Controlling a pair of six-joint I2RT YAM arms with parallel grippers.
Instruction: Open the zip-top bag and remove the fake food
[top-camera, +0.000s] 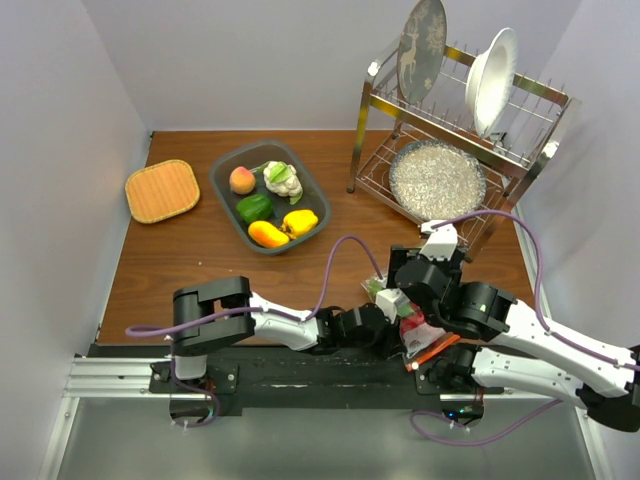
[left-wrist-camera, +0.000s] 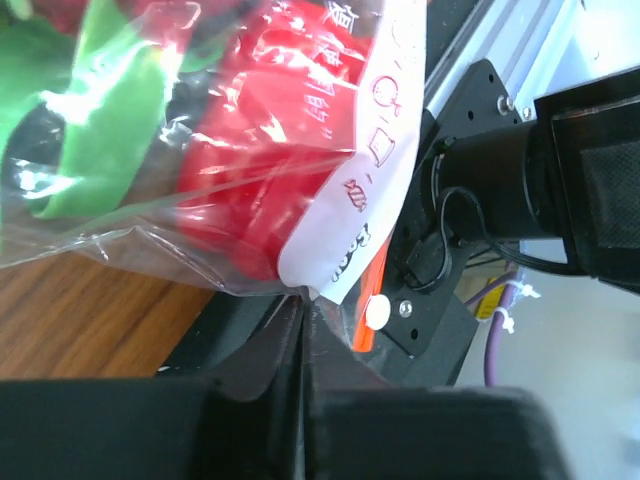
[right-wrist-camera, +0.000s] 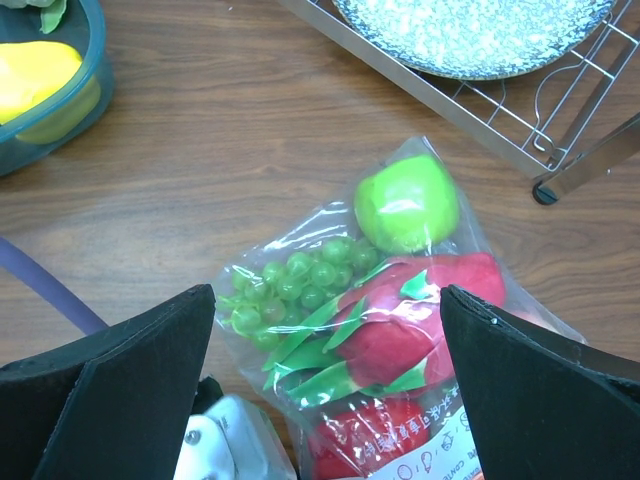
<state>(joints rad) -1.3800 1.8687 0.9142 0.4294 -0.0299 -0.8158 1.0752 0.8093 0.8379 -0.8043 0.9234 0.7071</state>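
Both in play: left gripper (left-wrist-camera: 302, 320) pinches the zip-top bag (left-wrist-camera: 300, 150) edge, fingers together; right gripper (right-wrist-camera: 328, 300) hovers above, fingers wide apart.

The table (top-camera: 200, 260) is of brown wood with a visible grain. Pale, plain walls (top-camera: 60, 150) close it on the left, the back and the right. At the far right stands a metal dish rack (top-camera: 364, 130). A grey plate (top-camera: 421, 48) and a white bowl (top-camera: 492, 80) stand upright on top, and a speckled plate (top-camera: 437, 180) lies lower. A woven mat (top-camera: 162, 190) lies far left, with a dark grey tub (top-camera: 308, 192) near it. The light is even and soft.
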